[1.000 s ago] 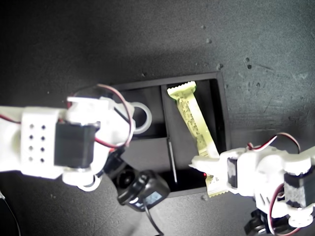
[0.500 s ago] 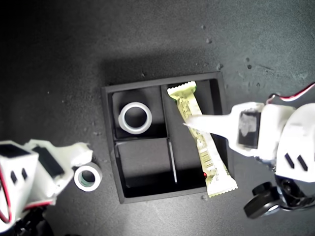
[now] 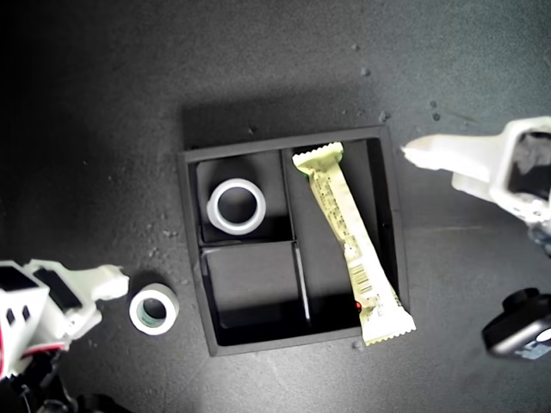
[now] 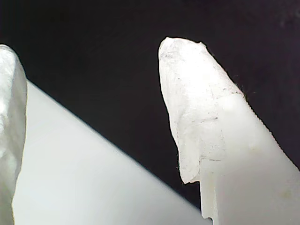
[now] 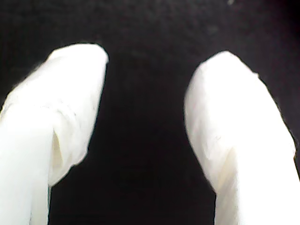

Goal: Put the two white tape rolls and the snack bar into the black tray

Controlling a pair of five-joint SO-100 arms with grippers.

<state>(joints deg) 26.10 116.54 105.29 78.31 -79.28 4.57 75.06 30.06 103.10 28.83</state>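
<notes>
The black tray [image 3: 284, 143] sits mid-table in the exterior view. The wide white tape roll [image 3: 237, 206] lies flat in one small compartment. The snack bar [image 3: 344, 232] rests slantwise in the long compartment, one crimped end overhanging the wall. The smaller tape roll [image 3: 155, 310], with a greenish core, lies on the table outside the tray, toward the exterior view's left. My first gripper [image 4: 93, 70] is open, with only dark surface between its fingers. My second gripper [image 5: 150, 61] is open and holds nothing. The wrist views do not show which arm is which.
One arm [image 3: 52, 310] sits at the exterior view's lower left, its white tip just beside the smaller roll. Another arm [image 3: 482, 159] reaches in from the exterior view's right, its tip pointing toward the tray's corner. The other small compartment [image 3: 254, 284] holds nothing.
The arm on the exterior view's right lifted off the snack bar and drew back past the tray's edge. The arm on the left pulled away from over the tray to the lower left.
</notes>
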